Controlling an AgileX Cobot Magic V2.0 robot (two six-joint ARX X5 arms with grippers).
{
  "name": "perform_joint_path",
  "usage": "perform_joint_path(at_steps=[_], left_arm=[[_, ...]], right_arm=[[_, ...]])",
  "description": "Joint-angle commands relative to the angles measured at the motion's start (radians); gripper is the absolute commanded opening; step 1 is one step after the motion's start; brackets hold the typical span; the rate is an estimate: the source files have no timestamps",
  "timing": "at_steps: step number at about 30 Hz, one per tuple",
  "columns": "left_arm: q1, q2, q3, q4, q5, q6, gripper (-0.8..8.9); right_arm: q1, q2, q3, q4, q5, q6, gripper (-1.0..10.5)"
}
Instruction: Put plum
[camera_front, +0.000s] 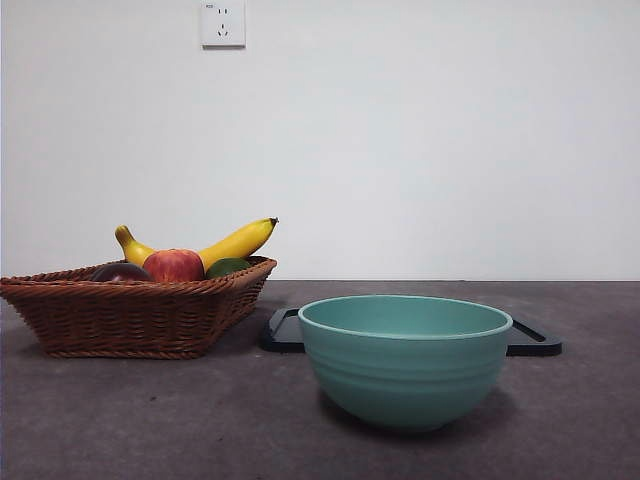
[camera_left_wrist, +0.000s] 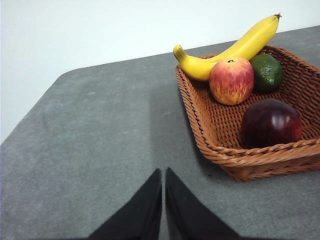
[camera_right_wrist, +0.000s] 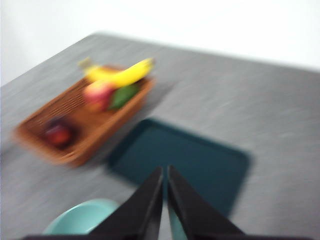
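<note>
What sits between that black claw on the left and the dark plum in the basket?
Bare table, then the basket's near wall. The left wrist view shows it: left gripper shut, plum inside the basket.

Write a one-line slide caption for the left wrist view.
Left gripper, jaws shut, hangs over the table beside a wicker basket holding plum, apple, banana and green fruit.

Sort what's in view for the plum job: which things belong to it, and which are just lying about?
Belongs to the job:
- plum, in the wicker basket
- left end effector, shut, beside the basket
- right end effector, shut

Lying about:
- apple
- banana
- dark green fruit
- teal bowl
- black tray
</note>
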Motion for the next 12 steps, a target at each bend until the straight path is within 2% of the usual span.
perform_joint_path(at_steps=[1,6,12], left_arm=[[0.002,-0.002,-0.021,-0.008,0.002,-0.01,0.1],[0.002,-0.002,-0.021,-0.008,0.002,-0.01,0.1],[0.002,-0.002,-0.021,-0.008,0.002,-0.01,0.1]], right_arm=[[-0.095,-0.063,-0.081,0.118,0.015,-0.04,0.1],[-0.215,-0.198,-0.273,0.306,0.062,-0.058,0.1],[-0.282,-0.341,-0.485,0.459,0.111,-0.057,0.1]])
